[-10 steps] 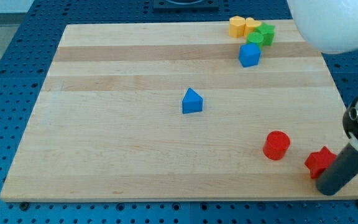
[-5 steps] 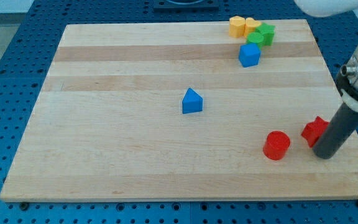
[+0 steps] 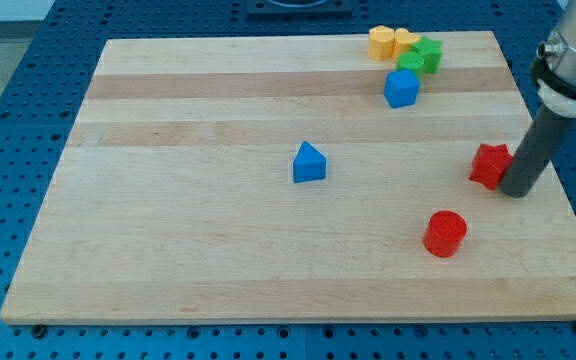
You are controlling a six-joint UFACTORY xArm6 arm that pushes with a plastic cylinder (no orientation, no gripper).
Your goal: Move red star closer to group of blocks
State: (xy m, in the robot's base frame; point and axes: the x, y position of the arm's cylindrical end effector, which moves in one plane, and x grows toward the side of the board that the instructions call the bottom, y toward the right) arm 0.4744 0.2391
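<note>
Red cylinder (image 3: 445,233), blue triangular block (image 3: 309,162), wooden board (image 3: 188,240), blue pegboard table (image 3: 8,120)

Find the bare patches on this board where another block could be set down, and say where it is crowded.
The widest bare patch is the board's left half, left of the blue triangular block. Another lies between it, the red cylinder and the bottom edge. Crowded: the top-right cluster of orange, green and blue blocks, and the right edge, where my tip touches the red star.
</note>
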